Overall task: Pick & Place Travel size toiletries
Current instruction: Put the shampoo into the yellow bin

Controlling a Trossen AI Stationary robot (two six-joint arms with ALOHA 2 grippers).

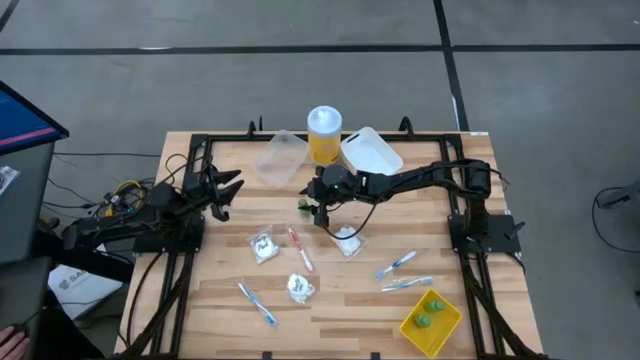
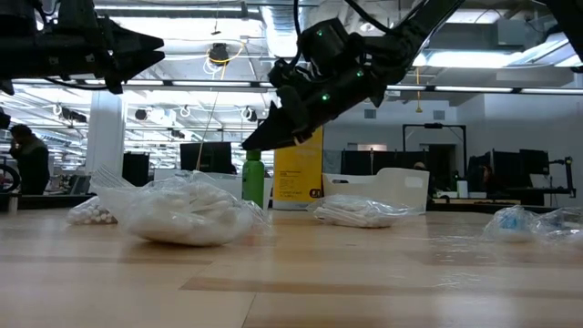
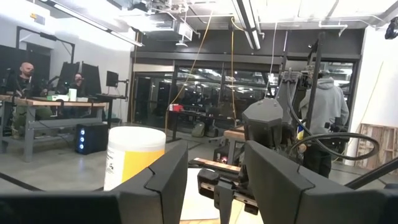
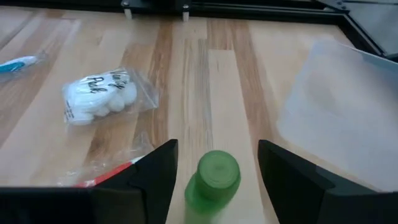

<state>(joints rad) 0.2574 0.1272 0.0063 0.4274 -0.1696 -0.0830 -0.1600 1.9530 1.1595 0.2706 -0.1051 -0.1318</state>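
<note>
A tiny green bottle (image 4: pixel 213 180) stands upright on the wooden table, just left of centre in the high view (image 1: pixel 303 205). My right gripper (image 4: pixel 217 145) is open above it, one finger on either side, and touches nothing; the low view shows it slanting down over the bottle (image 2: pixel 253 178). Two more green bottles (image 1: pixel 430 308) lie in a yellow tray (image 1: pixel 446 335). Three clear packets (image 1: pixel 264 245) (image 1: pixel 300 288) (image 1: pixel 347 240), a red-white stick (image 1: pixel 300 248) and three blue-white sticks (image 1: pixel 257 302) (image 1: pixel 395 265) (image 1: pixel 407 284) lie on the table. My left gripper (image 1: pixel 228 190) is open and empty at the left.
A tall yellow jar with a white lid (image 1: pixel 324 135) stands at the far edge between a clear tub (image 1: pixel 282 155) and a white tub (image 1: pixel 372 150). A black frame (image 1: pixel 200 140) runs around the table. People sit at desks in the room beyond (image 3: pixel 25 81).
</note>
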